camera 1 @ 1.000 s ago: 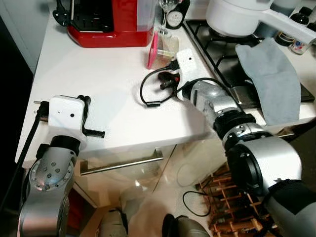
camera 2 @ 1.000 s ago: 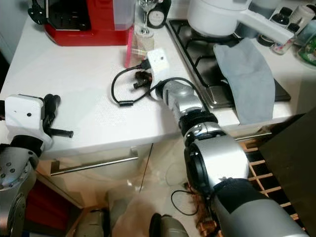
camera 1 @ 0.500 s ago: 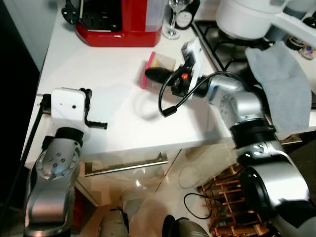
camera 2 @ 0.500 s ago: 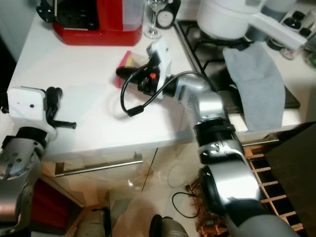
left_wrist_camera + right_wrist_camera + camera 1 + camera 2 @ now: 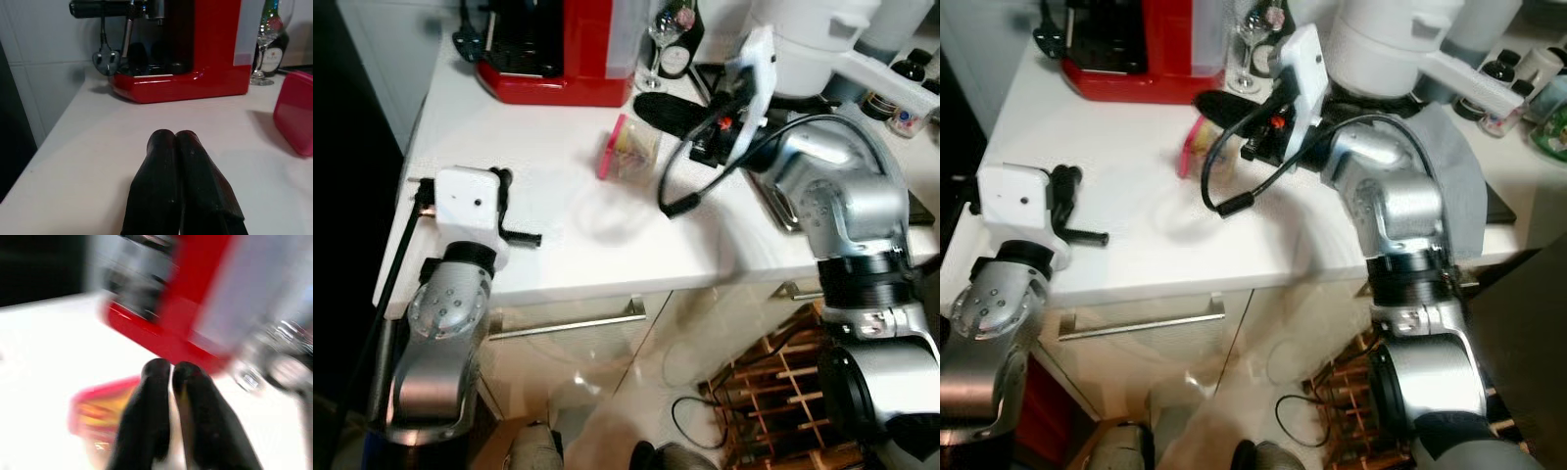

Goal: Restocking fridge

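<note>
A small clear food box (image 5: 628, 149) with a pink lid lies on the white surface (image 5: 558, 225) near the red coffee machine (image 5: 558, 49). Both tools, left (image 5: 171, 139) and right (image 5: 168, 369), are closed and empty. The box looks light, rigid and slippery; grip its side walls.

Right pincer (image 5: 1219, 104) is raised above the white desk (image 5: 1136, 176), over a pink-lidded container (image 5: 1197, 155). Left pincer (image 5: 1065, 188) is held low near the desk's front-left edge. Red coffee machine (image 5: 1151, 49) is seen behind.
</note>
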{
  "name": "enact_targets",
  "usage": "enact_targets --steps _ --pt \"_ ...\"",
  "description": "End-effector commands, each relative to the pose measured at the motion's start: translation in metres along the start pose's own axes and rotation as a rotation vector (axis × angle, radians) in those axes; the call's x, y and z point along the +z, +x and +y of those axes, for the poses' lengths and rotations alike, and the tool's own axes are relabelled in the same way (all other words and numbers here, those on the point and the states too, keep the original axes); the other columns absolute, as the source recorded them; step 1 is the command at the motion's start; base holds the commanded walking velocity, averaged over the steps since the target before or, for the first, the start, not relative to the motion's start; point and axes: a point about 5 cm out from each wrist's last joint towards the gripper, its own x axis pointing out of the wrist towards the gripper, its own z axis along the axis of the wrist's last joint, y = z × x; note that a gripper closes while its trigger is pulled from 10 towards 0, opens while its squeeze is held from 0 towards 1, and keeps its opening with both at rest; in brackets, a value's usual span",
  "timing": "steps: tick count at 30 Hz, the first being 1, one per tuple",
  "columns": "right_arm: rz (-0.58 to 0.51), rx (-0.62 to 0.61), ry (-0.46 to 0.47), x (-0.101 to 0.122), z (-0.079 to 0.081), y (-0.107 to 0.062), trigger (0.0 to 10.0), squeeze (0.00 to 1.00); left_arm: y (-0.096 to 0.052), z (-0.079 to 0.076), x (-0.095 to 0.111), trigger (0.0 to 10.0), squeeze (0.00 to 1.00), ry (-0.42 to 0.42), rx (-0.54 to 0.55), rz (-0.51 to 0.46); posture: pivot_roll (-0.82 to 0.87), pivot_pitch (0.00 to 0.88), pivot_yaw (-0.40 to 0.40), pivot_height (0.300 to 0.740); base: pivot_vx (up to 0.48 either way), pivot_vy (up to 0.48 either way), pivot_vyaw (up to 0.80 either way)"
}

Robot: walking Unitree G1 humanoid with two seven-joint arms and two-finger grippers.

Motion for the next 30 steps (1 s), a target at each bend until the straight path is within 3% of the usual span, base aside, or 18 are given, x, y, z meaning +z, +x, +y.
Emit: enact_targets --steps 1,7,10,15,19,21,22,25,26,30 --pt "-0.008 -0.117 -0.005 -0.005 -0.008 -0.004 10.0 1.0 0.005 -0.008 -0.003 10.0 0.0 0.019 -0.03 0.013 0.18 0.0 -0.125 0.74 0.0 0.0 0.0" --pt "-0.074 -0.431 0.03 -0.043 0.005 -0.029 10.0 1.0 0.031 -0.017 0.004 10.0 0.0 0.001 -0.085 -0.029 0.12 0.0 -0.072 0.74 0.0 0.0 0.0" --pt "-0.092 -0.486 0.015 -0.053 0.008 -0.034 10.0 1.0 0.036 -0.021 0.003 10.0 0.0 -0.006 -0.094 -0.028 0.1 0.0 -0.057 0.74 0.0 0.0 0.0" --pt "-0.133 -0.526 0.018 -0.055 0.01 -0.033 10.0 1.0 0.041 -0.034 0.006 10.0 0.0 -0.009 -0.15 -0.05 0.09 0.0 -0.044 0.74 0.0 0.0 0.0" --pt "-0.147 -0.49 0.007 -0.049 0.013 -0.02 10.0 1.0 0.042 -0.035 0.007 10.0 0.0 -0.009 -0.158 -0.067 0.11 0.0 -0.05 0.74 0.0 0.0 0.0" --pt "-0.203 -0.46 0.003 -0.036 0.016 -0.01 10.0 0.97 0.043 -0.032 0.006 10.0 0.0 -0.009 -0.144 -0.071 0.12 0.0 -0.057 0.74 0.0 0.0 0.0" --pt "-0.223 -0.449 0.004 -0.031 0.017 -0.006 10.0 0.0 0.043 -0.031 0.006 10.0 0.0 -0.008 -0.139 -0.072 0.12 0.0 -0.06 0.74 0.0 0.0 0.0" --pt "-0.25 -0.404 0.037 -0.02 0.022 0.007 10.0 0.0 0.043 -0.026 0.005 10.0 0.0 -0.006 -0.121 -0.074 0.14 0.0 -0.073 0.74 0.0 0.0 0.0" --pt "-0.232 -0.371 0.088 -0.02 0.026 0.016 10.0 0.0 0.043 -0.024 0.005 10.0 0.0 -0.006 -0.11 -0.075 0.14 0.0 -0.075 0.74 0.0 0.0 0.0" --pt "-0.176 -0.345 0.199 -0.029 0.032 0.025 10.0 0.0 0.042 -0.022 0.005 10.0 0.0 -0.001 -0.104 -0.082 0.17 0.0 -0.08 0.74 0.0 0.0 0.0"
